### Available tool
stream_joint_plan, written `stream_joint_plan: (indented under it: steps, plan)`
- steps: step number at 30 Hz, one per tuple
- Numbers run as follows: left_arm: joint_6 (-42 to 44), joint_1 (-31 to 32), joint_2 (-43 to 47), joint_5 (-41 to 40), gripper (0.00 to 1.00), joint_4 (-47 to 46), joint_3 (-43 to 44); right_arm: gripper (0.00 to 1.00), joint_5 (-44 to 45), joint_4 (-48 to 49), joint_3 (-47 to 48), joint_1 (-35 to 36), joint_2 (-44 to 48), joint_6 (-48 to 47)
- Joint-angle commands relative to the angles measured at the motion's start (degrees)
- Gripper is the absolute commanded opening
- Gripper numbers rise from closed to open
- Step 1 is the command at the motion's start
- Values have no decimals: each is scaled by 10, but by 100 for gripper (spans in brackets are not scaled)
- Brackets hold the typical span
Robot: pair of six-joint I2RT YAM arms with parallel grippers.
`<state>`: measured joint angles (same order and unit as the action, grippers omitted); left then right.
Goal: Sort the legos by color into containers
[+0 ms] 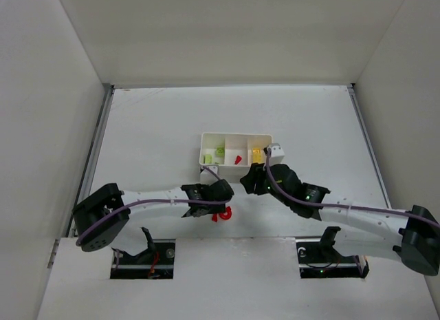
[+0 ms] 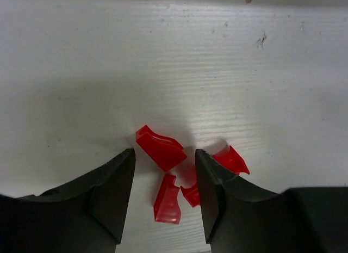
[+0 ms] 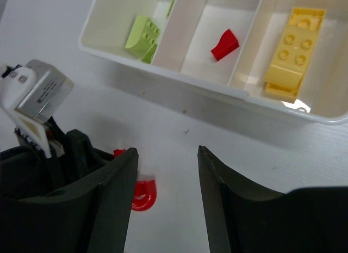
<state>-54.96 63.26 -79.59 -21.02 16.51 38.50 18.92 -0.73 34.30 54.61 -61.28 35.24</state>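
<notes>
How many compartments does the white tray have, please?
3, side by side in the white tray: the left compartment holds green lego, the middle compartment one red piece, the right compartment yellow lego. None seems hidden.

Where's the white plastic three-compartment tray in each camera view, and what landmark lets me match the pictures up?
Top external: the white three-compartment plastic tray sits mid-picture.
Left wrist: not in it.
Right wrist: it runs across the top, sloping down to the right.
Shared landmark: the loose red plastic bricks outside the tray, below centre in the top view, bottom centre in the left wrist view, lower left in the right wrist view.
</notes>
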Motion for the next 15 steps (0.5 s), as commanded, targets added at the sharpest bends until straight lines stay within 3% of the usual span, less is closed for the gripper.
stream_joint_plan:
  steps: [1, 11, 15]
  plan:
    - [-166, 0, 0, -75, 46, 47, 5, 54, -13, 50, -5, 28, 6, 12]
    - [-184, -16, 13, -96, 47, 11, -28, 54, -13, 56, -13, 50, 5, 25]
    - [-183, -14, 1, -86, 43, 5, -28, 54, -13, 54, -12, 50, 15, 25]
